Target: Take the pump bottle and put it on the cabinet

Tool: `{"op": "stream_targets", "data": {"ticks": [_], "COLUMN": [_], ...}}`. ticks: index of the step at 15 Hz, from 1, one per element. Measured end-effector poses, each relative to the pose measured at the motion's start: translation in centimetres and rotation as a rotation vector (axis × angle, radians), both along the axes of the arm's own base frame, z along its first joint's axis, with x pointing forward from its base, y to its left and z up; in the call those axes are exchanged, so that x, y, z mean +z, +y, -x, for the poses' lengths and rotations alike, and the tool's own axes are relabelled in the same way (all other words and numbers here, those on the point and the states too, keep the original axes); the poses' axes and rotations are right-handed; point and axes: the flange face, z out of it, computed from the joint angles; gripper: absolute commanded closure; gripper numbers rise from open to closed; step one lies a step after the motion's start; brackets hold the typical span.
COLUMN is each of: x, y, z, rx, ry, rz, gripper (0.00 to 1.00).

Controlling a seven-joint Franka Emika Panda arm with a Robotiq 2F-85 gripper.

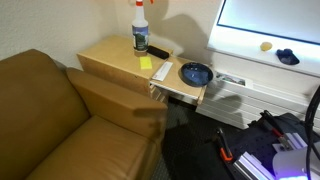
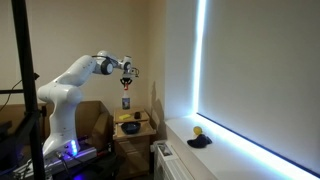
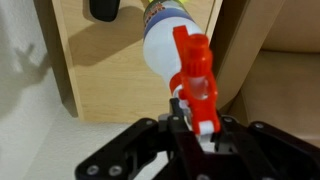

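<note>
The gripper (image 2: 125,76) pinches the pump bottle (image 2: 126,101) by its red-and-white head (image 3: 192,60), with the fingers closed on it from both sides. In an exterior view the bottle hangs over the top of the cabinet (image 1: 110,58), toward the far side. It looks to be at the wood or on it. From the pictures it is hard to be sure whether the bottom touches yet.

The job now looks like setting the bottle down. To do this well, the arm should go straight down and slowly, until the flat bottom sits fully on the wood. The fingers should open only then, so the bottle does not drop and tip. After that the gripper should lift straight up, so it does not catch the head and pull the bottle over.

A black thing (image 1: 157,52) and a yellow thing (image 1: 147,63) lie on the cabinet just beside the bottle, on the near right. The bottle should land on bare wood and not on them. The blue bowl (image 1: 195,73) sits farther right, out of the way.

The bottle's long way runs up and down. Its dark bottom points down at the cabinet and its head points up into the gripper. It looks straight, or close to it. Which way the nozzle faces cannot be told.
</note>
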Motion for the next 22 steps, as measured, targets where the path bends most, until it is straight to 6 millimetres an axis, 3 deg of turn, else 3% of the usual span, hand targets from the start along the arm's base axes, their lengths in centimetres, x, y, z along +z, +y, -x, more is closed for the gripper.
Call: {"op": "stream_targets", "data": {"ticks": [8,12,14,15,19,22], "x": [-4.7,-8.0,-8.3,-8.3,-8.2,-7.0], "y": [7.4,8.1,7.9,7.9,7.8,8.1], "z": [-0.5,-0.9,-1.1,-1.2,-1.3,-1.3], "rx": [0.176,0.220,0.227,0.229,0.227,0.226], "ry": [-0.042,-0.032,-0.040,-0.042,-0.051,-0.068], "rz": [-0.003,0.001,-0.002,-0.002,-0.009,-0.044], "gripper": [0.94,0.94,0.94,0.55,0.27,0.08]}}
